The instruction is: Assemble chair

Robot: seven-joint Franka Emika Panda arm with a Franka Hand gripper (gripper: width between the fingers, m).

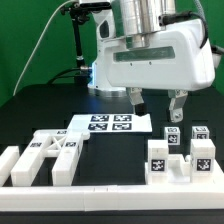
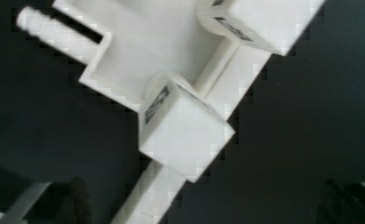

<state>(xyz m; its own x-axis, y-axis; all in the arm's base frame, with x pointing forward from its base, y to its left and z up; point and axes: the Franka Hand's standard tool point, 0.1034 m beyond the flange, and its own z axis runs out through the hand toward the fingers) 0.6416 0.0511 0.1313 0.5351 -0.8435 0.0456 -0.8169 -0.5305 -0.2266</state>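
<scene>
I see the pincer wide and empty above the black bench. Chair pieces lie at the exterior view's left, more chair blocks at its right, and the marker board lies behind.

Chair pieces, 7 and 4 o'clock: matte white, black-and-white square tags. Marker board, centre: white, tagged alike. Table: black. Arm, 1 o'clock: glossy white.
</scene>
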